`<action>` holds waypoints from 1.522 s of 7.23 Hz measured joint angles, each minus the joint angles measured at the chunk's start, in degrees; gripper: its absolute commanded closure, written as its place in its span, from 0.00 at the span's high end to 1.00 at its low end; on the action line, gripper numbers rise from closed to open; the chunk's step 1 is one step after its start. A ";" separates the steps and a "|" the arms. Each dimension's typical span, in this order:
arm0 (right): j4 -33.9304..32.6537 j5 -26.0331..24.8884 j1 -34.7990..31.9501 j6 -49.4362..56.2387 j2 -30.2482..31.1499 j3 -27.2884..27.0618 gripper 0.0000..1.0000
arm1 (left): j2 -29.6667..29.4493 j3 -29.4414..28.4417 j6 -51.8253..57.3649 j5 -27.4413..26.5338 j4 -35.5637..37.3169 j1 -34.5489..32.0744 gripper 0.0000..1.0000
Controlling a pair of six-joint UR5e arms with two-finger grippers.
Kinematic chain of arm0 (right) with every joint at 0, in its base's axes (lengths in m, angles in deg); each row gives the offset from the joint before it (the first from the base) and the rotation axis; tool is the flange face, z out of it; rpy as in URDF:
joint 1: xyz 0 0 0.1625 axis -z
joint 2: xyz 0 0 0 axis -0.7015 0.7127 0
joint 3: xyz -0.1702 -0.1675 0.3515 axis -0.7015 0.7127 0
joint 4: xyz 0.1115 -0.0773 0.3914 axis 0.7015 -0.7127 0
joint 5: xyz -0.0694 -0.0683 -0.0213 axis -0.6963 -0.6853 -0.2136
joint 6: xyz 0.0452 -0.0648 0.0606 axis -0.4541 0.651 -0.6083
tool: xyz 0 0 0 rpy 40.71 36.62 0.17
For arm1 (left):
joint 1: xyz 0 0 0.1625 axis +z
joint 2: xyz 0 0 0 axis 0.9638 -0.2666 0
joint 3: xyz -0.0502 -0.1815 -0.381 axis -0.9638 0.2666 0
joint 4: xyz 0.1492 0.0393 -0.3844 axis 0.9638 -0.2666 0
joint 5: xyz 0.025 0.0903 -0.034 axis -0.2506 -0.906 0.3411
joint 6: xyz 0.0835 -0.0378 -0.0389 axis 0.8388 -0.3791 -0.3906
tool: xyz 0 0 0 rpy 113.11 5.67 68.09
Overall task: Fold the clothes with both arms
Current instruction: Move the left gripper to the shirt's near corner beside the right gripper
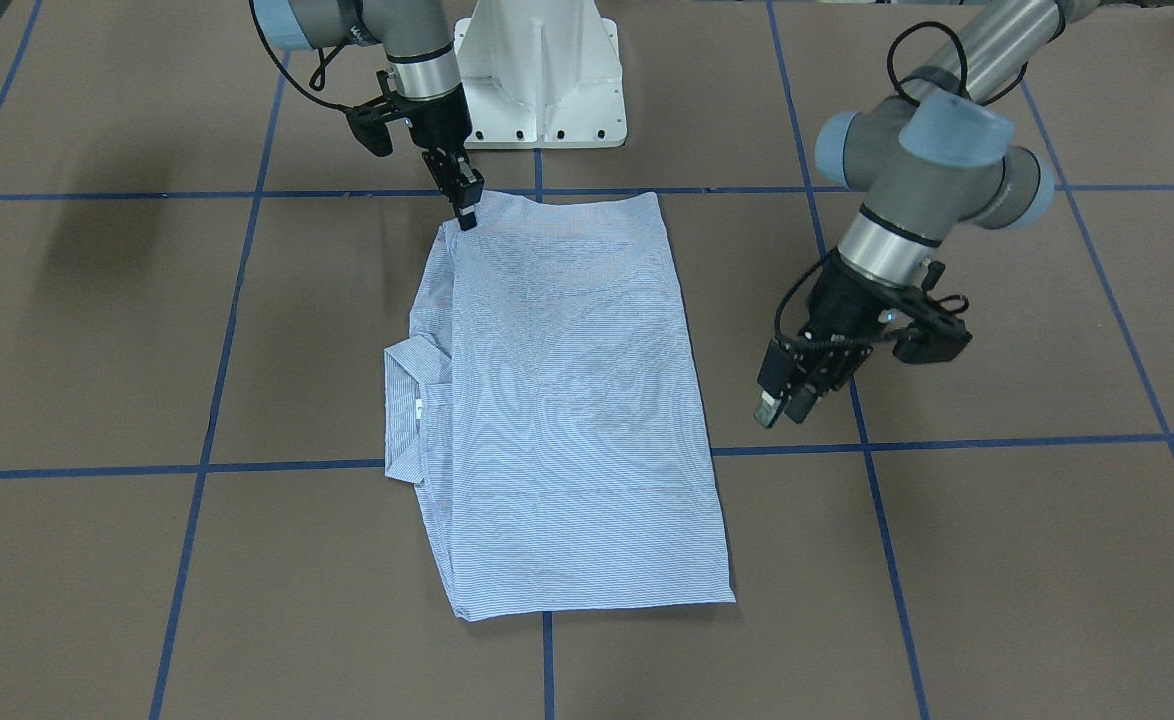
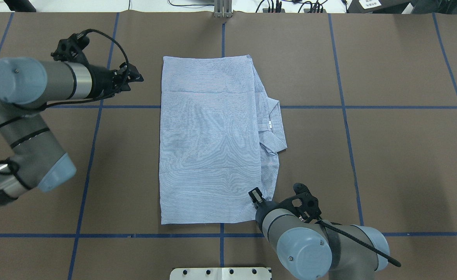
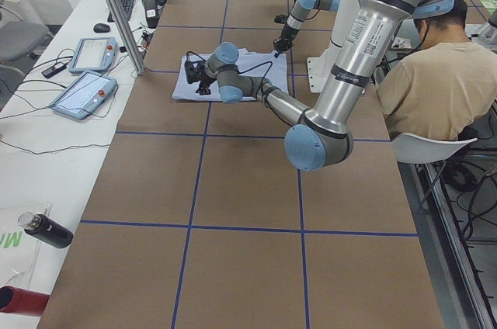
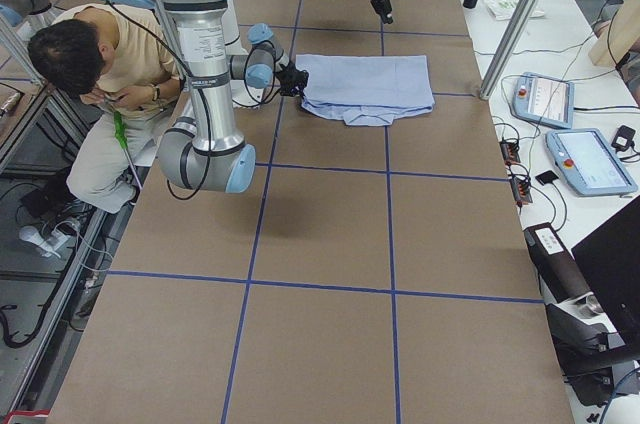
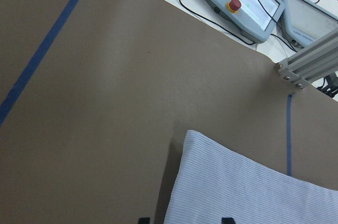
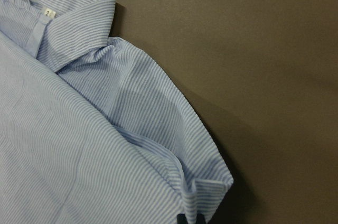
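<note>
Brown tabletop carries one folded shirt in its middle. Of two pincers, the right pincer points down, closed on the shirt's corner; the left pincer hangs tilted beside the shirt, fingers apart.

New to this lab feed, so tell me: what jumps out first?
A folded light blue striped shirt lies mid-table, its collar poking out on the robot's right. The right end effector sits at its robot-side corner; the left end effector hangs off the shirt's other side.
</note>
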 measured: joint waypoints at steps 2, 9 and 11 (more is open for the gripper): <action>0.03 -0.24 0.02 0.00 0.17 -0.17 0.00 | 8.96 11.25 -10.64 -6.31 0.15 11.50 0.57; 0.12 -0.37 0.00 0.01 0.21 -0.62 0.00 | 12.76 12.18 -22.14 -25.72 0.77 36.01 0.56; 0.12 -0.37 0.01 0.02 0.18 -0.66 0.00 | 11.46 11.29 -22.15 -25.78 0.80 36.63 0.53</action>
